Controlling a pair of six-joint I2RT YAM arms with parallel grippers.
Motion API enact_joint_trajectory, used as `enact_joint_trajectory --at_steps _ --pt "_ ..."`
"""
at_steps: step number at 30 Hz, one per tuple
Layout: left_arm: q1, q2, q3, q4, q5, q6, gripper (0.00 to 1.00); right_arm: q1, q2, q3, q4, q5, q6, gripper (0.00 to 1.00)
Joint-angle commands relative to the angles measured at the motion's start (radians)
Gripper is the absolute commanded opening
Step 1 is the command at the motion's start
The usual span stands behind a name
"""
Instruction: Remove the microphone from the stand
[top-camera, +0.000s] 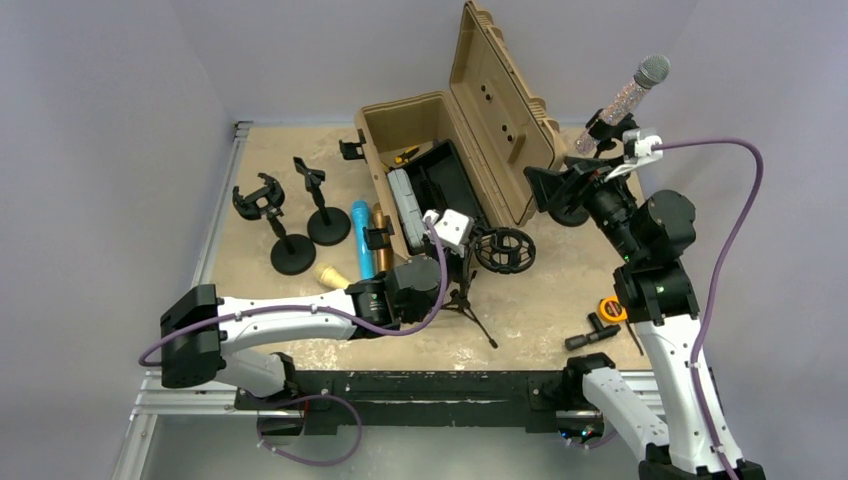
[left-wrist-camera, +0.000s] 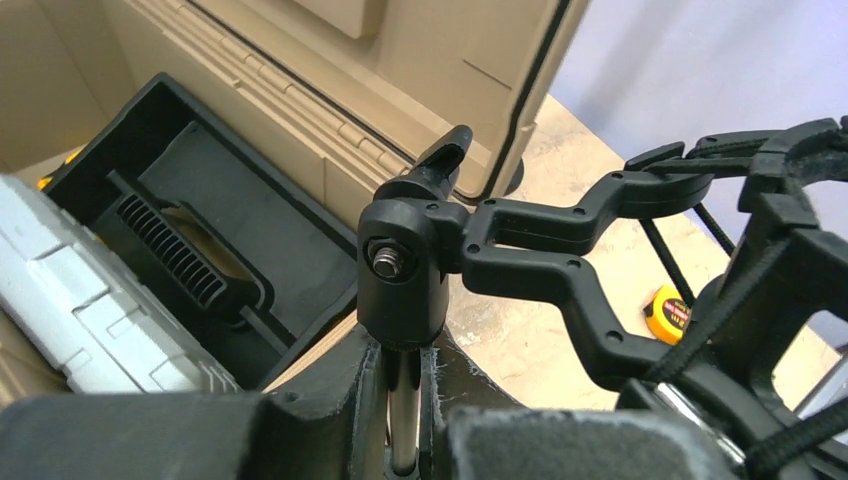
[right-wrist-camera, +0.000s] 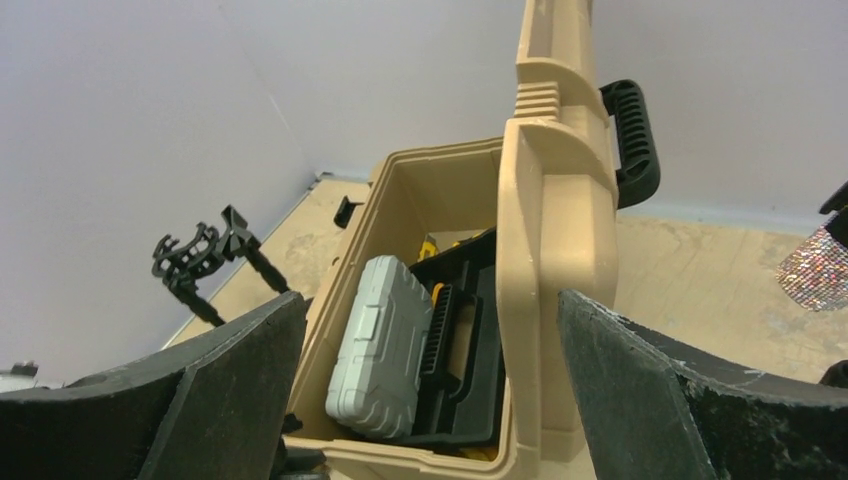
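A glittery silver microphone (top-camera: 628, 98) sits tilted in the clip of a black stand (top-camera: 604, 126) at the back right; its glitter body shows at the right edge of the right wrist view (right-wrist-camera: 815, 266). My right gripper (top-camera: 560, 188) is open and empty, below and left of the microphone, beside the case lid; its jaws stand wide apart in the right wrist view (right-wrist-camera: 430, 310). My left gripper (top-camera: 452, 245) is shut on the metal pole (left-wrist-camera: 404, 400) of a tripod stand that carries an empty black shock mount (top-camera: 504, 250), also seen in the left wrist view (left-wrist-camera: 780, 250).
An open tan case (top-camera: 440, 150) with a grey box (right-wrist-camera: 385, 345) and black tray stands mid-table. Two black desk stands (top-camera: 290, 245), a blue microphone (top-camera: 361, 238) and a gold one lie left. A yellow tape measure (top-camera: 611, 309) and a black fitting lie right.
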Motion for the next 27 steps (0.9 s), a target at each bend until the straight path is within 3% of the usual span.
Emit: enact_joint_trajectory --at_steps 1,6,14,17,19,21,27 --pt "-0.003 -0.020 0.006 -0.114 -0.070 -0.188 0.00 -0.003 0.011 0.006 0.086 -0.082 -0.019 0.94" --pt "-0.055 -0.010 0.002 -0.060 -0.264 -0.117 0.00 -0.001 0.035 -0.007 0.111 -0.208 -0.040 0.94" --pt "-0.174 0.029 0.015 -0.075 -0.454 -0.078 0.00 0.018 0.023 -0.005 0.089 -0.216 -0.074 0.94" --pt "-0.194 0.043 0.047 -0.150 -0.590 -0.116 0.00 0.023 0.027 -0.013 0.111 -0.230 -0.065 0.94" --pt "-0.195 0.052 0.101 -0.318 -0.632 -0.235 0.00 0.026 0.028 -0.013 0.124 -0.225 -0.055 0.94" --pt "-0.190 0.074 0.156 -0.472 -0.620 -0.322 0.00 0.026 0.030 -0.005 0.127 -0.223 -0.051 0.94" --pt "-0.173 0.138 0.180 -0.369 -0.373 -0.182 0.01 0.026 -0.002 0.037 0.085 -0.080 -0.033 0.94"
